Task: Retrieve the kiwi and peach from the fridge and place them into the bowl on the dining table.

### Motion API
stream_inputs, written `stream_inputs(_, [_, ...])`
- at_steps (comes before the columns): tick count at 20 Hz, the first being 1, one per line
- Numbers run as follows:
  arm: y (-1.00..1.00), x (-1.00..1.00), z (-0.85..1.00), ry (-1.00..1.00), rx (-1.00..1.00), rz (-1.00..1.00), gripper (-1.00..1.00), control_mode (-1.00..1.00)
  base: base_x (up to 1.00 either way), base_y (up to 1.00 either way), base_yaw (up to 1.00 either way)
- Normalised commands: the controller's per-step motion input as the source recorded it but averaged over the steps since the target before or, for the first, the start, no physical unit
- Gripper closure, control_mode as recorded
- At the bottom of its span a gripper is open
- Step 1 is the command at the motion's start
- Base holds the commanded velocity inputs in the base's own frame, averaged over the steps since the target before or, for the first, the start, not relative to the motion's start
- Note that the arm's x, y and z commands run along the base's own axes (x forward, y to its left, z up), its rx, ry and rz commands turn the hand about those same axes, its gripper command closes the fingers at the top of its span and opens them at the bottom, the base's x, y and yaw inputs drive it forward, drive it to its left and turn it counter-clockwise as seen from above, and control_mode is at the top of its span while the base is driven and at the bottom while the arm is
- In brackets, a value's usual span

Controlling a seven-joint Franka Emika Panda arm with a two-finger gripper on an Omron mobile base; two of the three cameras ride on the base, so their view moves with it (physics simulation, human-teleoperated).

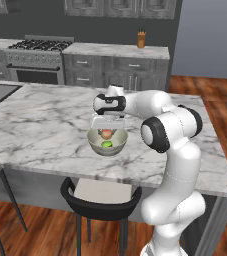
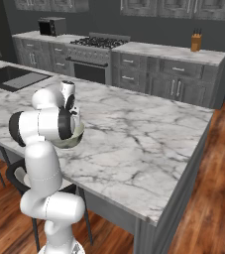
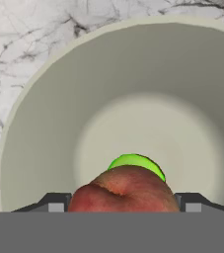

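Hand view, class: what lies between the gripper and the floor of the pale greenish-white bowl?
The reddish round peach, sitting between the gripper fingers, and beneath it the green kiwi resting in the bowl. The left base view shows the same stack.

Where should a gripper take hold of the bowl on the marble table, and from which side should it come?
Grip the bowl at its thin rim, coming straight down from above with one finger inside and one outside. Its walls are round and flare wide, probably too wide to span. The near rim is freest: the gripper holds the peach over the kiwi inside.
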Motion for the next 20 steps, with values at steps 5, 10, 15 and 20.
stream_inputs(5, [0.00,0.27,-0.25,0.04,0.00,0.00,1.00,-1.00,0.00,0.00,0.00])
stream_inputs(10, [0.00,0.17,-0.18,0.03,0.00,0.00,-1.00,-1.00,0.00,0.00,0.00])
stream_inputs(15, [0.00,-0.04,0.20,0.00,0.00,0.00,-1.00,-1.00,0.00,0.00,0.00])
stream_inputs(20, [-0.01,-0.52,0.83,-0.11,0.00,0.00,-1.00,-1.00,0.00,0.00,0.00])
